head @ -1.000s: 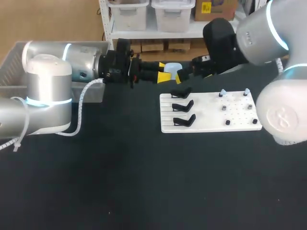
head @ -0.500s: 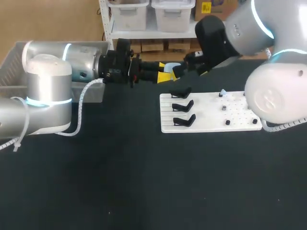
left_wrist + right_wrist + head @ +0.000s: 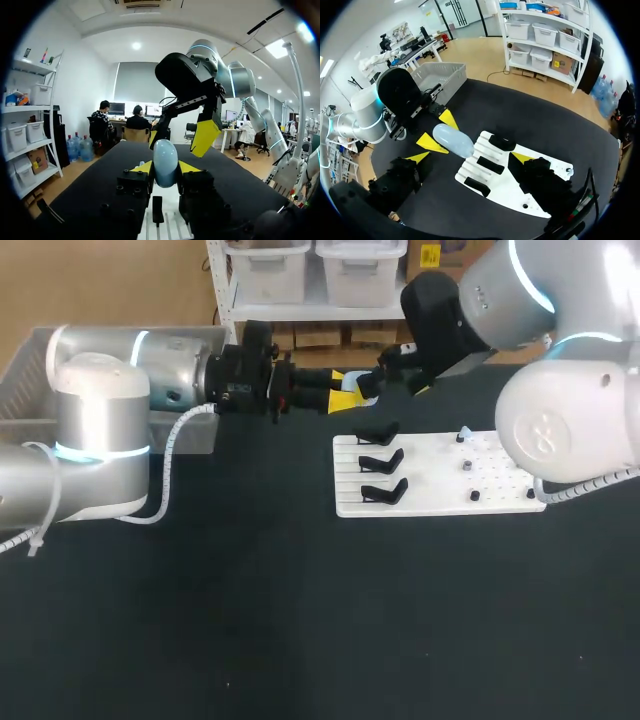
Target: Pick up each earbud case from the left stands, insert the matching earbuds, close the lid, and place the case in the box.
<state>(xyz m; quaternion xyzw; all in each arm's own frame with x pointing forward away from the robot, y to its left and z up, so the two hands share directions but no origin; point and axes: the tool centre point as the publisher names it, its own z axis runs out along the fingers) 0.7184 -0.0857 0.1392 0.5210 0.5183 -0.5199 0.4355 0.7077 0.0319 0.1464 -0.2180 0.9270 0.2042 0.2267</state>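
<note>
Left pincer point(image 3: 165, 168) holds the blue case point(image 3: 165, 155) up, likely so the wide-open right pincer point(image 3: 178, 140) can reach it.

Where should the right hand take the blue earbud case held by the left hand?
Take the earbud case by its free rounded end, beyond the tips of the left hand, likely coming end-on with the right hand, its fingers across the two sides those tips leave bare.

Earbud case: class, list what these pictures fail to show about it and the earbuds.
Head view: earbud case mostly hidden behind the right gripper.
Wrist views: its lid seam too faint to make out.
Head view: earbuds too small; right wrist view: mostly hidden by that gripper's finger.
</note>
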